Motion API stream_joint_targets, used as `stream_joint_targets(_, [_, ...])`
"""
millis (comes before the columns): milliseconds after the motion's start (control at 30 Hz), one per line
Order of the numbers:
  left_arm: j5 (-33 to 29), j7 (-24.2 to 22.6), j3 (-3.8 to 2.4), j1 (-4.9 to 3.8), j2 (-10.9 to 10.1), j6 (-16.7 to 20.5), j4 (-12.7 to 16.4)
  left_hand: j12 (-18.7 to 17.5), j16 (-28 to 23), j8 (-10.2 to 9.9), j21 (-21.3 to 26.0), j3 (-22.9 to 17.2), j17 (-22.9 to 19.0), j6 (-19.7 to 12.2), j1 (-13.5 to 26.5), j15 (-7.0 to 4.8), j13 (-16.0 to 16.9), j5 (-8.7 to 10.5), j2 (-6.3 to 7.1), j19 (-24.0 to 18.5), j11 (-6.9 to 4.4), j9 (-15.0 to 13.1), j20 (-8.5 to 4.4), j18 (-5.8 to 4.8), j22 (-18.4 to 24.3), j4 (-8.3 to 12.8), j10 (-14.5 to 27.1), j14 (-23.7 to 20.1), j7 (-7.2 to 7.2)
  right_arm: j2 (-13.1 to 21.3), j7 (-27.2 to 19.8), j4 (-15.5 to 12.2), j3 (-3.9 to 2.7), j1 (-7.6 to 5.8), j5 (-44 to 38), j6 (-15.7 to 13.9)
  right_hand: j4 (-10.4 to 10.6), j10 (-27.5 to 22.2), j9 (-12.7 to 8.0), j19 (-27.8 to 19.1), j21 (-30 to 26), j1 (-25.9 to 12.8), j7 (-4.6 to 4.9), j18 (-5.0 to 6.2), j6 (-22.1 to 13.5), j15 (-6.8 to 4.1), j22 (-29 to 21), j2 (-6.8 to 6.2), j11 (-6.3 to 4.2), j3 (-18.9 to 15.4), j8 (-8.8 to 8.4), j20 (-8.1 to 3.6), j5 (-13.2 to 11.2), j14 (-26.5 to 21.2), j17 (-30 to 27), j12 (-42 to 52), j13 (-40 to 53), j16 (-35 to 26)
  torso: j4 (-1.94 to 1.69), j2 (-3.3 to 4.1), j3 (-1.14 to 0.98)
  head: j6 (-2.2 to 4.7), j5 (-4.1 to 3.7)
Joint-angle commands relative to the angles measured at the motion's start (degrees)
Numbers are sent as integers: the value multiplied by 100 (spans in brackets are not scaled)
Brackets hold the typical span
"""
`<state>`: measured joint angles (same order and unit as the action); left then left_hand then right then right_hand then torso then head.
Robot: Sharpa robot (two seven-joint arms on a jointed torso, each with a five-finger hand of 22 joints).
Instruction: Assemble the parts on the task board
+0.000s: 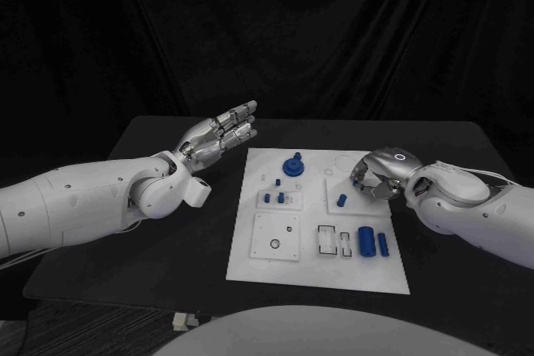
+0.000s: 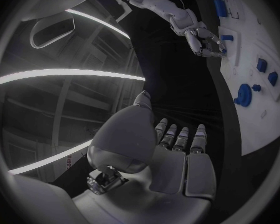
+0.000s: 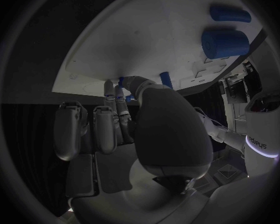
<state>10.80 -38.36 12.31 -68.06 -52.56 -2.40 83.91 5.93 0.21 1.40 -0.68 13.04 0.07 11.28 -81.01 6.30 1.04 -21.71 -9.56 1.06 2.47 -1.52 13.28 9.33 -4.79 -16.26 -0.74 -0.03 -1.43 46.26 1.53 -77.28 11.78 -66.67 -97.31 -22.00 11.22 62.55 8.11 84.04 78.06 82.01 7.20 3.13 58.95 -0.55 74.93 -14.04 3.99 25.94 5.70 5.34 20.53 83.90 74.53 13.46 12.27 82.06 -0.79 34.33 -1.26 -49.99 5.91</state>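
The white task board (image 1: 322,252) lies mid-table. On it are a blue round part with a stem (image 1: 292,167), several small blue pieces (image 1: 275,195), a short blue peg (image 1: 342,201) and two blue cylinders (image 1: 366,242) lying side by side. My right hand (image 1: 376,177) hovers over the board's right edge with fingers curled down, just beside the peg; they hold a small blue piece. The right wrist view shows that hand (image 3: 134,129), the peg (image 3: 165,78) near its fingertips and the thick cylinder (image 3: 225,43). My left hand (image 1: 223,132) is held flat, fingers apart, beyond the board's far left corner.
The black table (image 1: 167,248) has bare room left of the board and at the far side. In the left wrist view my left hand (image 2: 171,159) is empty, with the board (image 2: 264,35), the round part (image 2: 243,94) and my right hand (image 2: 205,42) beyond it.
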Motion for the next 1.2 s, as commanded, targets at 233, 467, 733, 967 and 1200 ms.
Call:
stream_joint_targets(233, [-58,-41,-6,32,44,-112,-21,51,-21,38,-48,27,-7,94,-119,95,9,-80,-17,28,59,-15,91,106,-72,24,-2,3,36,-50,-47,78,3,68,88,-11,-113,49,85,106,-11,-118,-23,-26,103,-23,1127,11,-30,-39,23,-5,-535,309,-38,189,50,18,0,1,-1,-1,35])
stream_joint_targets(467, [-58,-18,-6,51,79,-110,-56,76,-4,50,-68,16,4,156,-172,142,12,-113,-53,64,58,-23,143,107,-130,36,-7,23,97,-54,-91,84,3,81,99,-89,-287,97,333,98,-20,-35,-91,-25,414,-78,1125,88,-93,-107,262,-51,-734,302,-77,462,182,6,1,1,-1,-1,17])
stream_joint_targets(733, [-58,18,-6,67,107,-111,-92,101,12,77,-94,10,13,273,-235,181,15,-148,-84,112,21,-37,197,108,-193,55,-11,45,210,-49,-147,73,3,84,106,-255,-414,112,582,104,-4,38,-146,-29,485,-131,1131,179,-155,-168,541,-98,-743,303,-86,709,314,6,1,0,-1,-1,21])
stream_joint_targets(967, [-58,58,-6,75,127,-123,-120,115,25,117,-120,5,21,402,-290,207,16,-185,-102,158,-31,-52,241,109,-252,78,-12,64,332,-37,-172,66,3,84,187,-336,-448,98,665,103,-5,67,-142,-29,446,-138,1131,212,-165,-168,618,-112,-744,303,-94,782,351,3,1,-4,-1,-1,22])
stream_joint_targets(1200, [-58,100,-6,82,148,-140,-147,123,40,137,-143,-7,29,451,-347,236,17,-227,-117,202,-38,-57,278,110,-302,112,-13,87,385,-1,-187,44,3,84,248,-436,-470,84,710,99,-12,93,-135,-28,409,-139,1129,233,-165,-157,656,-115,-724,299,-115,820,370,-7,2,-2,-1,-1,46])
